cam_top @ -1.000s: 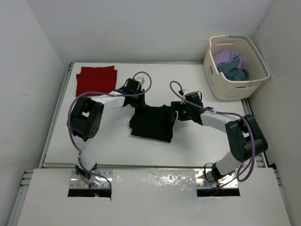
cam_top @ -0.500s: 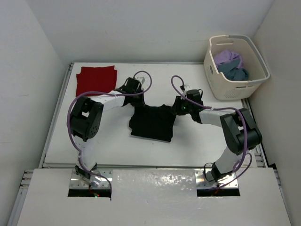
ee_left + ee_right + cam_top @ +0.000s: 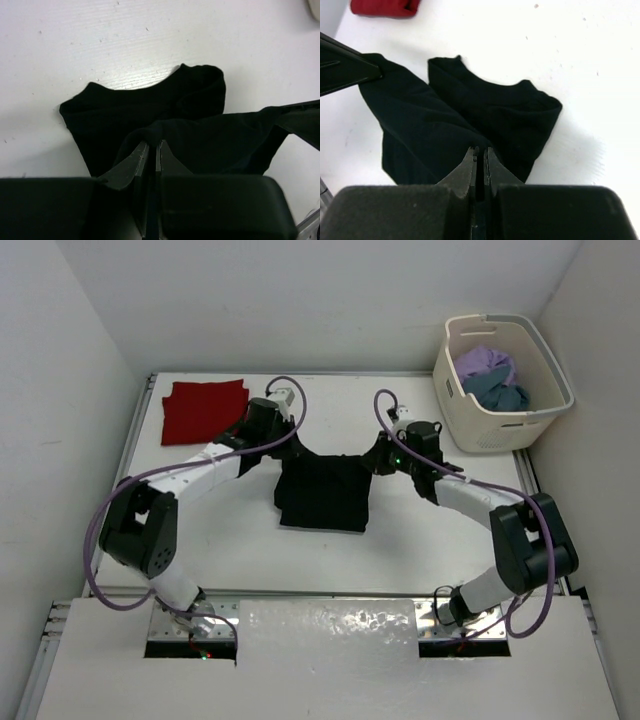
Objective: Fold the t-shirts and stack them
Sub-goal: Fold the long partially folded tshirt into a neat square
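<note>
Black t-shirt (image 3: 322,495) sits mid-worktop (image 3: 420,540), its near part flat on the surface and its far edge raised and stretched between your two arms. Your left end effector (image 3: 152,145) is clenched on the far-left corner and your right end effector (image 3: 480,150) on the far-right corner; each wrist view shows cloth pinched between closed fingers. A second ago the jaws stood apart over those corners. Since then they have bitten down and both arms have moved up, lifting the edge off the table. You likely now have the hold needed to carry that edge over for a fold. The red t-shirt (image 3: 203,410) lies folded at the far left. The lavender t-shirt (image 3: 485,362) and the teal t-shirt (image 3: 503,393) wait in the basket (image 3: 500,432) at the far right.
</note>
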